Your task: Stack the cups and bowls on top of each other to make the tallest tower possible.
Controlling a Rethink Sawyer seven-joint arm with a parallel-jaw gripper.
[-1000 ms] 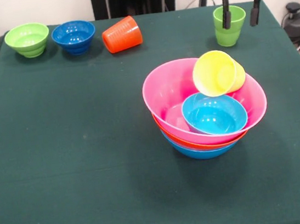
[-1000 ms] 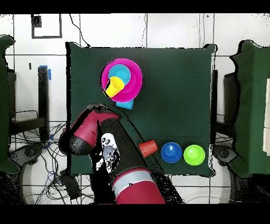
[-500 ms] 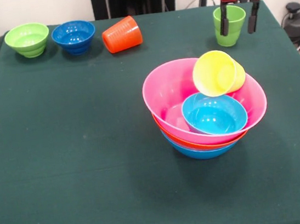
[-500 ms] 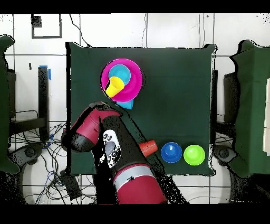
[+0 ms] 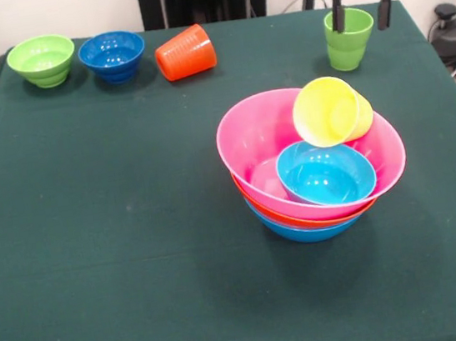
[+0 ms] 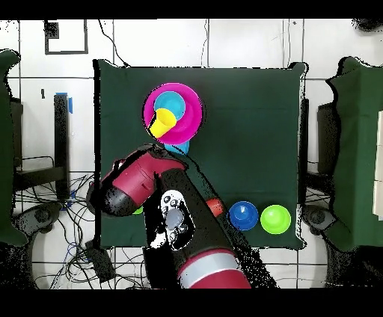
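The tower stands right of the table's middle: a wide pink bowl (image 5: pixel 249 138) nested in an orange bowl (image 5: pixel 250 199) and a blue bowl (image 5: pixel 303 230). A small cyan bowl (image 5: pixel 325 174) sits inside the pink one, and the yellow cup (image 5: pixel 331 111) lies tilted on the pink rim and the cyan bowl. The light green cup (image 5: pixel 347 44) stands upright at the far right. My gripper (image 5: pixel 364 16) hangs open and empty just above it, with its fingertips above the cup's rim. The orange cup (image 5: pixel 186 52) lies on its side. In the overhead view my arm (image 6: pixel 135 183) hides the gripper.
A small dark blue bowl (image 5: pixel 113 54) and a small light green bowl (image 5: pixel 42 59) stand at the far left, beside the orange cup. They also show in the overhead view, the dark blue bowl (image 6: pixel 243 215) next to the green one (image 6: pixel 275 219). Cables lie off the table's right edge.
My gripper dipped a little toward the light green cup, then rose again, staying open. The cup and the other things have not moved. In the overhead view the arm's base link swung right.
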